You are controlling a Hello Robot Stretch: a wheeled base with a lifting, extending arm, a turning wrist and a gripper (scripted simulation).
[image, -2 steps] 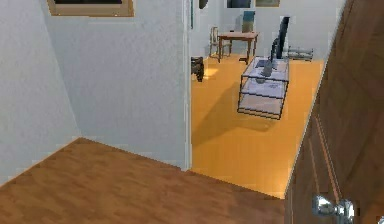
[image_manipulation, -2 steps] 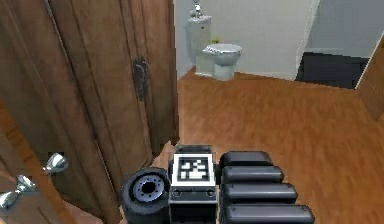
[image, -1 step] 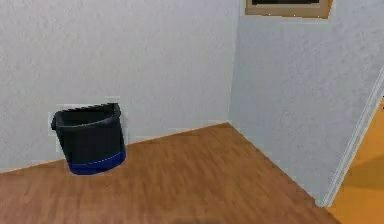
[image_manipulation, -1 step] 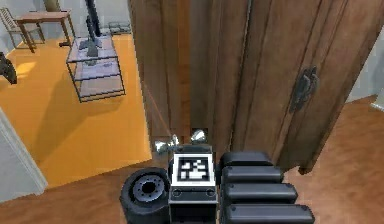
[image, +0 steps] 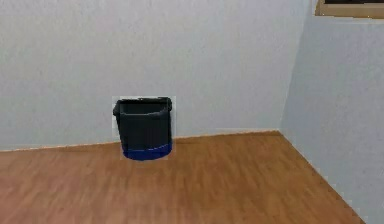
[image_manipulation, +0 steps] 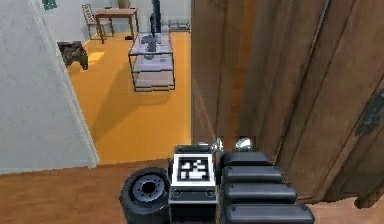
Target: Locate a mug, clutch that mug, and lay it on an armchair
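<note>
- In the forward view, a dark waste bin (image: 143, 128) with a blue base stands on the wood floor (image: 210, 190) against the white wall, near the corner.
- In the arm side view, the arm (image_manipulation: 255, 185) lies at the bottom edge, with a white marked square (image_manipulation: 195, 167) on it, just below a wooden door (image_manipulation: 290, 80).
- I cannot tell whether the jaws are apart or together, or whether they hold anything.
- Beyond the doorway, a glass stand (image_manipulation: 152, 80) on orange floor carries small dark things (image_manipulation: 150, 42). I cannot tell whether one is a mug.

Forward view faces a nearby bin (image: 143, 128); arm side view looks past a door (image_manipulation: 262, 70)
</note>
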